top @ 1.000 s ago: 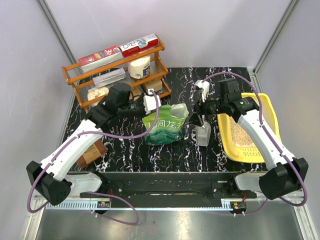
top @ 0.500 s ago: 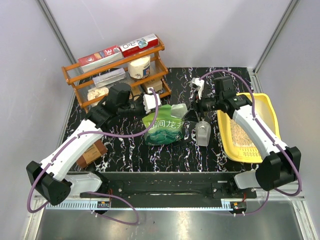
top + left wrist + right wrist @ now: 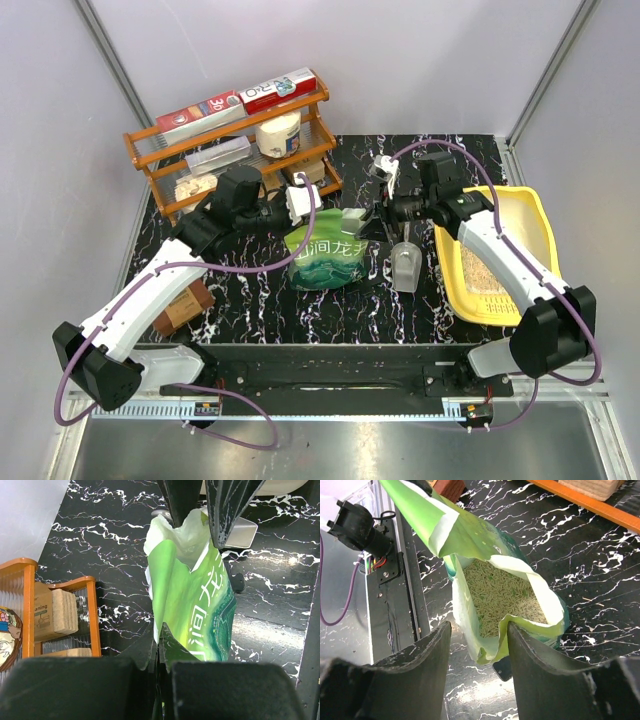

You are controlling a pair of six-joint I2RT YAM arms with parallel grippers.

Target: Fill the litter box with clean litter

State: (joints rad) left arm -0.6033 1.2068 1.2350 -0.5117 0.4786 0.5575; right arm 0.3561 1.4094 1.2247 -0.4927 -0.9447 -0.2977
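Pinching the green pouch [image 3: 195, 595] by one edge, the left hand [image 3: 160, 655] holds it upright on the worktop [image 3: 250, 300]. The right hand [image 3: 478, 627] stands parted astride its open lip, clean litter [image 3: 500, 595] inside; the litter box [image 3: 497, 316] lies right of it.

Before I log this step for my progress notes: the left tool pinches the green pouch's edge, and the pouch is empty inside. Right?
Not empty. The left tool does pinch the green pouch by its edge, but the right wrist view shows pale litter granules inside its open mouth.
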